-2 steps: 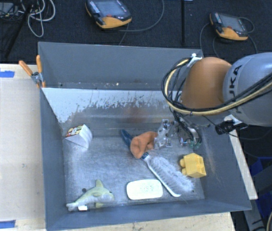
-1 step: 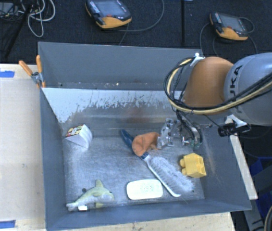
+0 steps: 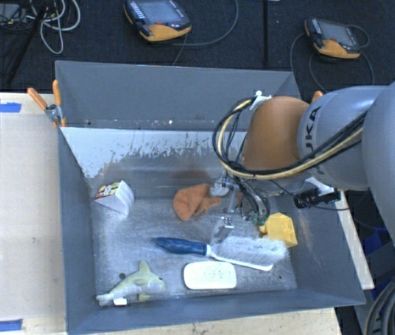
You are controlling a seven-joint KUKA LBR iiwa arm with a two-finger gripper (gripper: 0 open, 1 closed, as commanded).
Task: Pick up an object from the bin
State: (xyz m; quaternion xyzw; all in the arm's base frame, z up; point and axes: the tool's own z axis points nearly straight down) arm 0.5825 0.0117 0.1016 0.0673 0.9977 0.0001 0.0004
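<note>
My gripper (image 3: 224, 205) is low in the middle of the bin, below the arm's orange cover. Its two fingers stand apart, one toward the back and one toward the front. An orange-brown soft lump (image 3: 192, 202) lies just to its left, and the lump's right end reaches the gap between the fingers. A brush with a blue handle (image 3: 181, 246) and a white head lies just in front of the gripper. A yellow block (image 3: 282, 229) sits to its right.
A small white carton (image 3: 114, 197) rests by the left wall. A white oval bar (image 3: 210, 276) and a pale green toy shark (image 3: 132, 286) lie along the front wall. The arm and its cables cover the bin's right side.
</note>
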